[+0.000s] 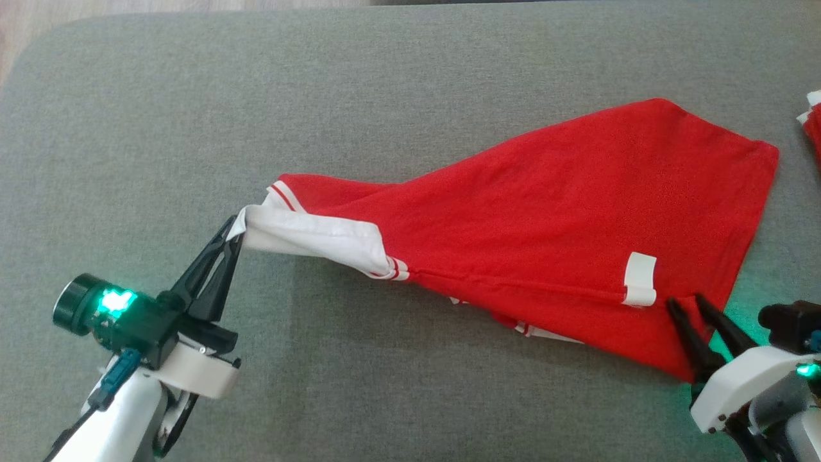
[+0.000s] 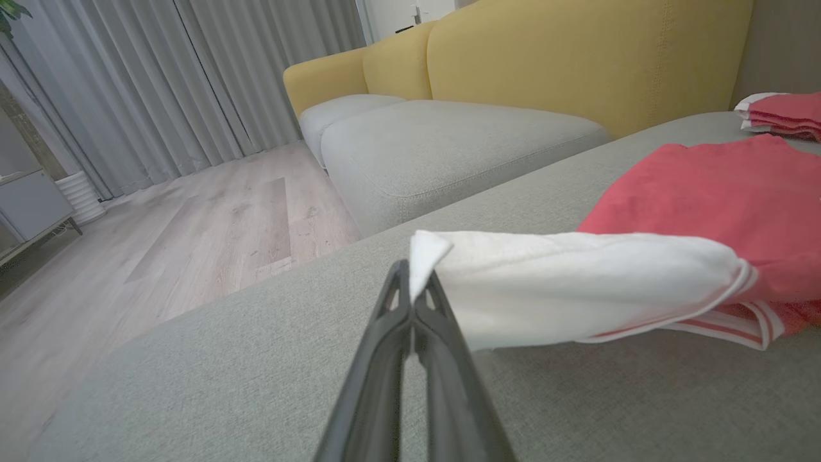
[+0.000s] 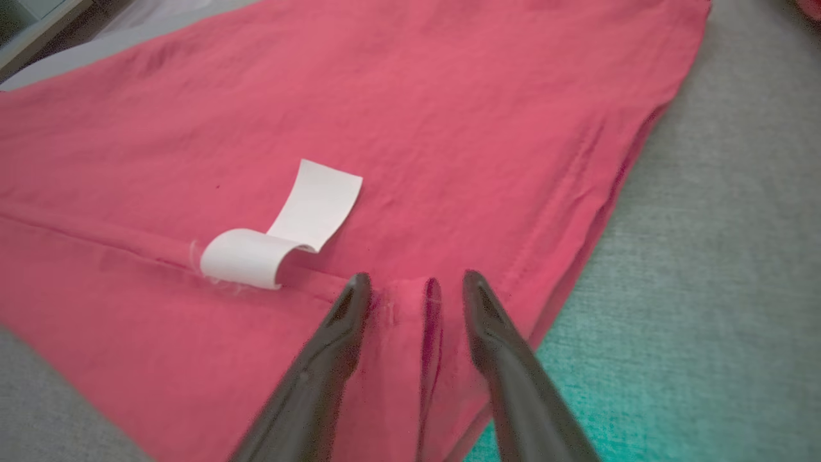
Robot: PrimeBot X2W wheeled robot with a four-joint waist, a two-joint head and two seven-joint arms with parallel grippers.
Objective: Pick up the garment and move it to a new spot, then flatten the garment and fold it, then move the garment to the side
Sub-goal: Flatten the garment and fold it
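The garment is a red shirt with white, red-striped sleeve trim, spread across the grey cushion from centre to right. My left gripper is shut on the tip of its white sleeve, which hangs stretched a little above the cushion; the closed fingers pinch the corner. My right gripper stands open over the shirt's near right hem. In the right wrist view its fingers straddle a raised fold of red cloth without clamping it. A curled white label lies just left of them.
The grey cushion has bare room at the left, back and front. Another red and white garment lies at the far right edge. A yellow sofa and wooden floor lie beyond the cushion's back edge.
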